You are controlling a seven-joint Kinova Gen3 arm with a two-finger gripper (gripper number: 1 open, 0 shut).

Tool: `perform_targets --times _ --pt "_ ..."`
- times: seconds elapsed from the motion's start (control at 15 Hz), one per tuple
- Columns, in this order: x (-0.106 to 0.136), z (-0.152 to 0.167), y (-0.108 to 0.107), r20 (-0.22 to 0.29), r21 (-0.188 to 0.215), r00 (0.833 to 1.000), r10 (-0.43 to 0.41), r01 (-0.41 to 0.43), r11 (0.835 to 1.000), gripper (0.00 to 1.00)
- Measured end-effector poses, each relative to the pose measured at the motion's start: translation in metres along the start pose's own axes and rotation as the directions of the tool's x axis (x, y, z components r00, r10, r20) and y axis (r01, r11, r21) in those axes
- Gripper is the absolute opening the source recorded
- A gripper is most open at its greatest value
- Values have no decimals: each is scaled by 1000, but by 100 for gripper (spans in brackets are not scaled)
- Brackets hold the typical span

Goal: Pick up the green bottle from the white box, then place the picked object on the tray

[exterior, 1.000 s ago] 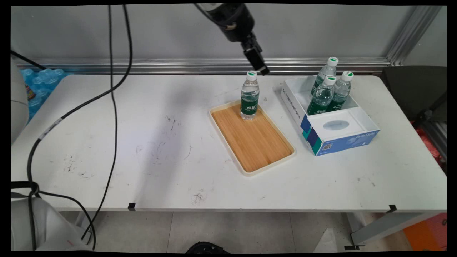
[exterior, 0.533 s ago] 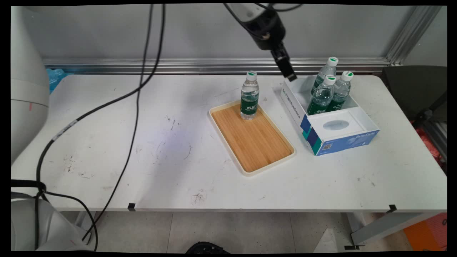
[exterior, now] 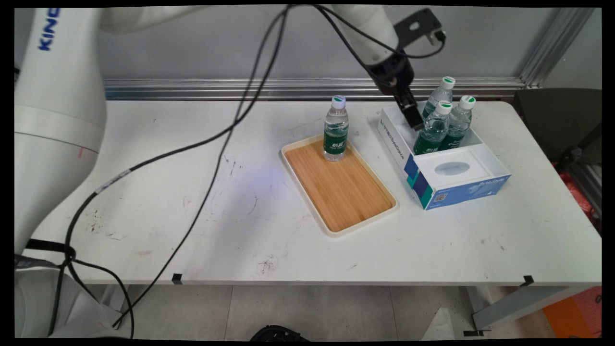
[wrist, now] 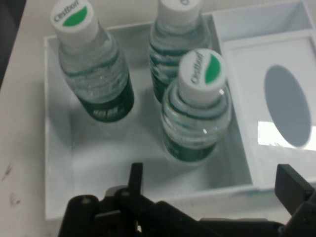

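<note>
In the main view, the gripper (exterior: pixel 414 122) is seen lowered over the open compartment of the white and blue box (exterior: pixel 449 187), just left of the three water bottles (exterior: pixel 435 127) standing in it. A fourth bottle (exterior: pixel 336 128) stands upright on the far end of the wooden tray (exterior: pixel 350 197), left of the box. In the hand view, the fingers (wrist: pixel 136 177) are seen spread apart and empty, poised above the box wall (wrist: pixel 59 163), the nearest bottle (wrist: pixel 197 108) standing just beyond them

White arm reaching in from upper left, wrist angled downward, gripper (exterior: pixel 412 117) lowered — fingers (wrist: pixel 136 177) spread apart
</note>
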Motion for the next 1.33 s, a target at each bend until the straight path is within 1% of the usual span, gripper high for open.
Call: perform_targets --times 0.27,0.53,0.73,0.93,1.0,1.33 --pt "7 45 -5 -12 -4 999 -31 31 1000 100" --pt "11 79 -9 -22 -7 998 -56 56 998 100" --pt "13 96 -11 -31 -12 996 -78 77 997 100" --pt "15 105 -12 -42 -18 995 -93 92 996 100" --pt "16 107 -12 -46 -20 994 -97 96 995 0" --pt "18 107 -14 -57 -24 993 -107 106 994 0"
